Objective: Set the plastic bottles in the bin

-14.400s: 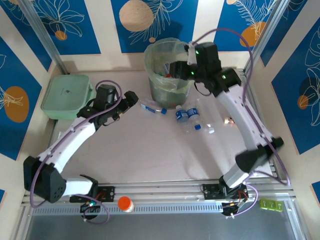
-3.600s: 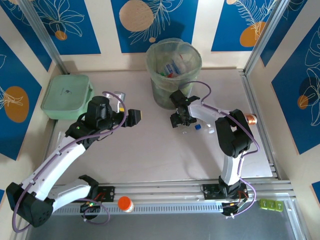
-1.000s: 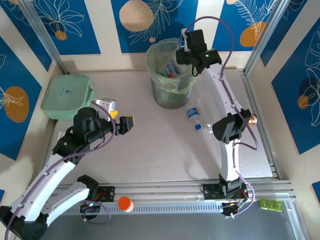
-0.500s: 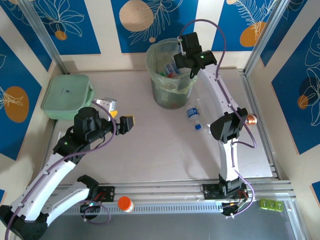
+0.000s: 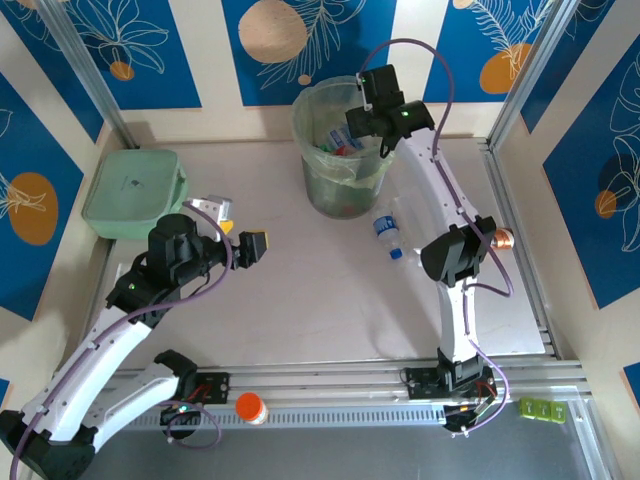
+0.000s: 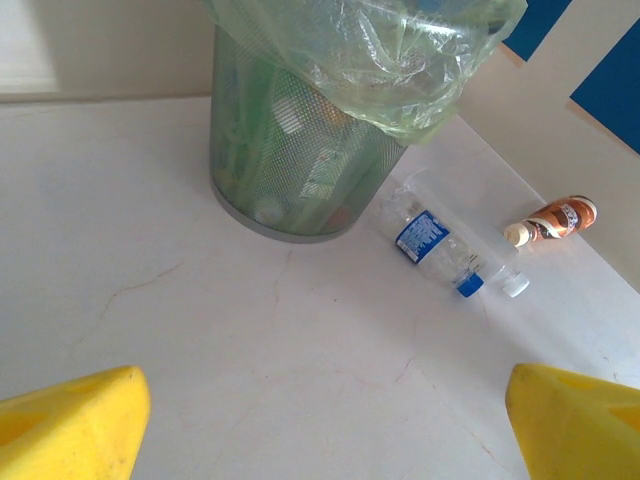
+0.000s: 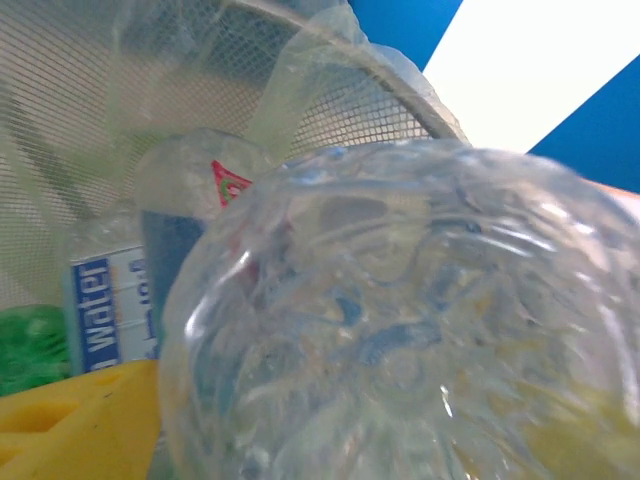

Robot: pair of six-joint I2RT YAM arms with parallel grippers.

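Close to us, the left gripper (image 6: 320,420) has not moved in the last moment. Its yellow fingers (image 6: 70,420) stand wide apart with nothing between them. Ahead of those fingers and a bit to their right, one clear water bottle (image 6: 436,250) lies flat on the table (image 6: 150,300). The white cap (image 6: 515,286) of a second clear bottle lies just beside its blue-capped end. The bottle has a blue label, but we cannot read it. Further right lies a small brown bottle (image 6: 550,219).

Far ahead, the right gripper (image 5: 360,118) has come up from the table and now hangs over the mouth of the bin (image 5: 330,190). A clear bottle (image 7: 400,320) sits right in front of its fingers, above the bin. The fingers have been spreading, but we cannot tell if they are holding the bottle or have let go. We think this bottle is about to land inside, so few are left outside. Below the fingers, inside the bin, a blue label (image 7: 105,300) reads "water". A red triangle mark (image 7: 228,183) is next to it.
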